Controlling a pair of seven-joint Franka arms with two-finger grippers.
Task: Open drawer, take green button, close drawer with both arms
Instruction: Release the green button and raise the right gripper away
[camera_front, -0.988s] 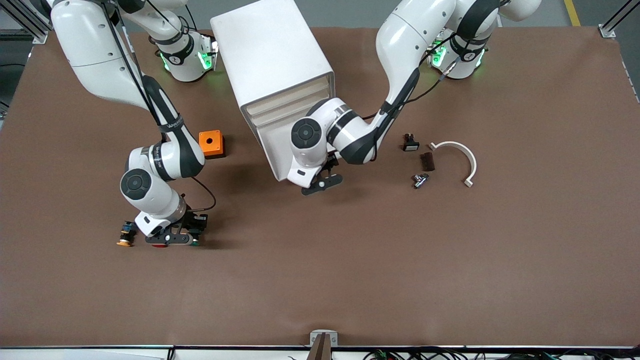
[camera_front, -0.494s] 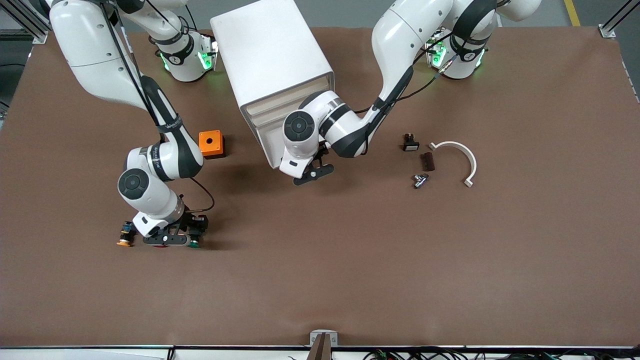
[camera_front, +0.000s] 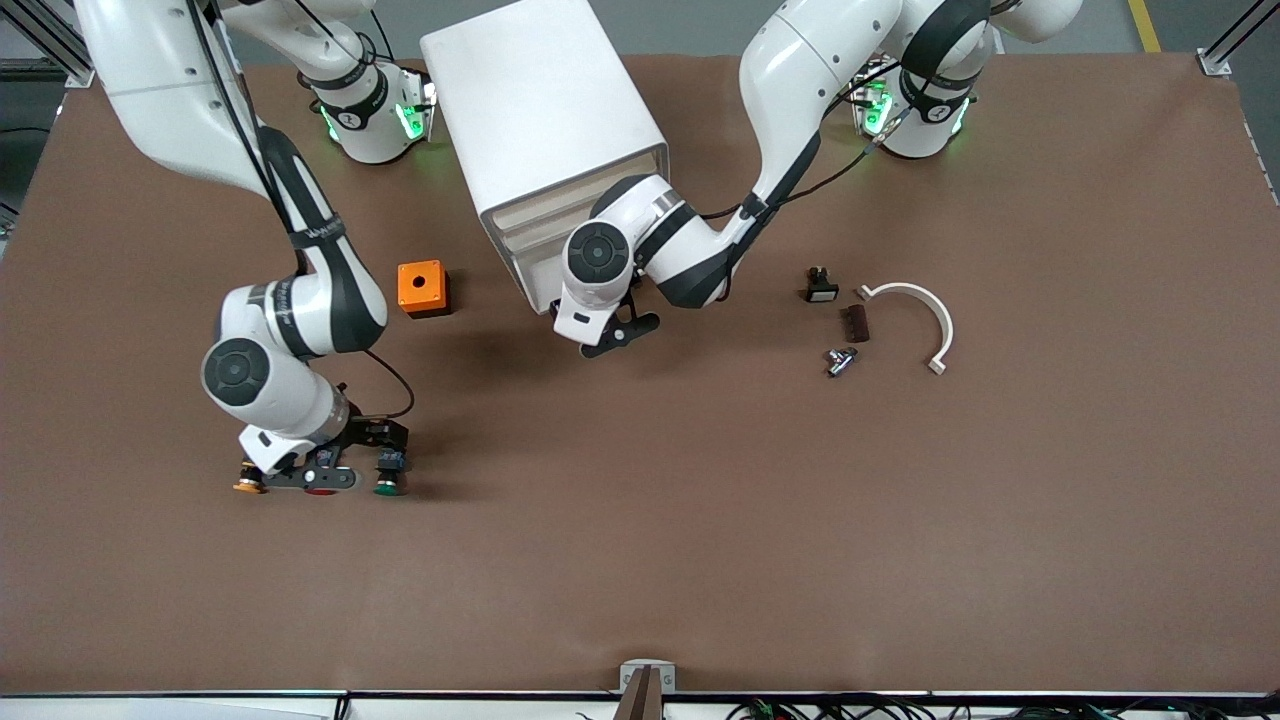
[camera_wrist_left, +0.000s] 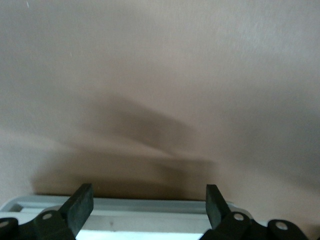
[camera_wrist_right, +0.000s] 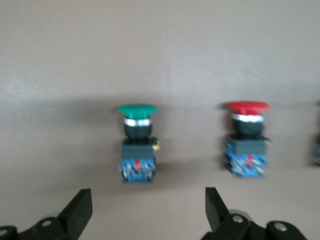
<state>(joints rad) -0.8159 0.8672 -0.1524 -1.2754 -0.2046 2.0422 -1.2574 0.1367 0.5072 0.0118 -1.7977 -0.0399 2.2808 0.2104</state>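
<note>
Low over the brown surface (camera_front: 700, 520) at the right arm's end: the right arm's black two-finger gripper (camera_front: 322, 476), fingers (camera_wrist_right: 80, 207) spread wide and holding nothing. Just beside it, toward the left arm's end, lying on the surface: the small push button with round green cap, black body and blue rear block (camera_front: 389, 475), untouched, apart from the fingers. In the right wrist view, centred between the two spread fingers but clear of both: the same green-capped button (camera_wrist_right: 137, 142), with a red-capped push button on a blue block (camera_wrist_right: 246, 140) beside it. Under the right gripper in the front view: that red cap (camera_front: 318, 491); at the gripper's outer end, a yellow-capped push button (camera_front: 249, 483).

Farther from the front camera, near the middle of the surface: the white box cabinet (camera_front: 545, 140), its front turned toward the camera. Pressed low against that front: the left arm's black two-finger gripper (camera_front: 612, 333), fingers (camera_wrist_left: 80, 207) spread apart and gripping nothing, a white drawer edge (camera_wrist_left: 150, 207) showing right at the fingertips. Shallow white tray drawer with plain flat front (camera_front: 530, 270) still sticking out from the cabinet front.

Between cabinet and right arm: an orange box with a round hole (camera_front: 421, 287). Toward the left arm's end: a curved white plastic arc (camera_front: 925, 315), a small black block (camera_front: 821, 286), a dark brown strip (camera_front: 854, 322) and a small metal fitting (camera_front: 839, 360).
</note>
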